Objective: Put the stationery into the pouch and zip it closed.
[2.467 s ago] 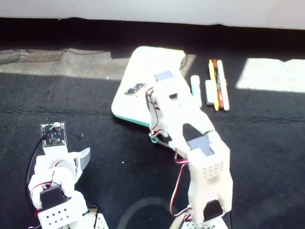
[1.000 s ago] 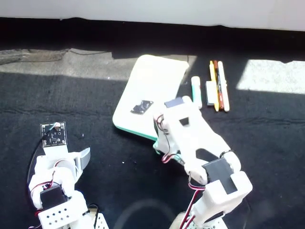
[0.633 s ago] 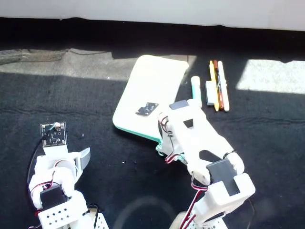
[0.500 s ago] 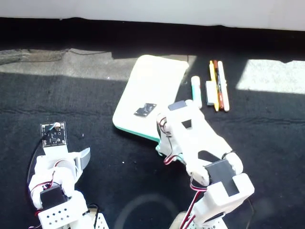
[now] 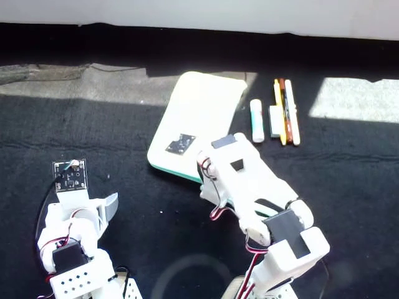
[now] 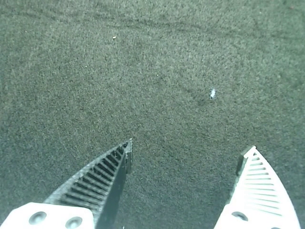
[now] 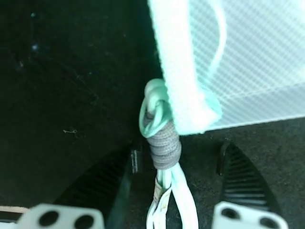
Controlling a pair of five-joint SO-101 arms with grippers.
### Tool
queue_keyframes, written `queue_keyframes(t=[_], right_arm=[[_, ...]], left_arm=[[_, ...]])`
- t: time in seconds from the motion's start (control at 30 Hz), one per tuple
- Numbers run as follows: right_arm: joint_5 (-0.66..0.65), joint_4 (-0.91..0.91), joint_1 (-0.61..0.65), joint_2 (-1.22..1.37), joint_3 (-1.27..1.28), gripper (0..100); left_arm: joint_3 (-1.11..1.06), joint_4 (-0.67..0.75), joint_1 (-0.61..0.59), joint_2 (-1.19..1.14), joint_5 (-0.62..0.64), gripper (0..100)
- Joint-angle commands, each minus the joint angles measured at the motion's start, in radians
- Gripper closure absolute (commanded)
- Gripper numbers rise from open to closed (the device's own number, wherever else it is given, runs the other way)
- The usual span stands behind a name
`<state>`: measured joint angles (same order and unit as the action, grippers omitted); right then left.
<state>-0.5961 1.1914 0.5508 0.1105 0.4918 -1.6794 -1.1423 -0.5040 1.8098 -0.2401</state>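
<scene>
1. Pouch (image 5: pixel 199 112): white mesh with a teal edge, lying flat mid-surface. I can't tell from here whether the zip is open or shut.
2. Zip pull (image 7: pixel 156 114): a teal ring at the pouch's near corner. A grey-wrapped cord (image 7: pixel 164 143) runs back from it towards the right wrist.
3. Right jaws: open, one on each side of the cord wrap, gripping nothing. In the high view the right arm (image 5: pixel 249 180) sits at the pouch's near edge.
4. Stationery: the glue stick (image 5: pixel 255 120) and pens (image 5: pixel 285 111) lie in a row just beside the pouch on the right arm's side. None of it is inside.
5. Left jaws: open and empty over the bare black surface (image 6: pixel 143 71), well apart from the pouch.
6. My read of the step: going for the zip pull to open the pouch (packing not started).
7. Next move calls for closing the right jaws squarely on the wrap, then pulling along the zip line, not across it. The pouch looks light, so it will likely slide. I'd bring the left arm over to pin it.
</scene>
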Motion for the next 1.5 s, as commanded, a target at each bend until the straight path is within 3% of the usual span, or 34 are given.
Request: queue_keyframes(t=[0.0,0.43,0.57,1.13,1.37,1.47], right_arm=[[0.012,0.045,0.035,-0.041,-0.022,74.3],[0.038,-0.154,0.013,0.016,0.031,76.2],[-0.003,-0.097,0.012,0.03,0.031,99.8],[-0.097,0.226,-0.216,-0.552,-0.277,99.3],[-0.104,0.197,-0.2,-0.634,-0.627,99.3],[-0.163,0.199,-0.176,-0.634,-0.773,99.3]], left_arm=[[-0.016,-0.006,-0.002,0.002,0.005,65],[-0.016,-0.006,-0.002,0.002,0.005,65],[-0.016,-0.006,-0.002,0.002,0.005,65],[0.056,-0.006,-0.007,0.002,0.0,65],[0.254,-0.005,-0.002,-0.015,0.0,65],[0.374,0.002,-0.002,-0.147,0.0,65]])
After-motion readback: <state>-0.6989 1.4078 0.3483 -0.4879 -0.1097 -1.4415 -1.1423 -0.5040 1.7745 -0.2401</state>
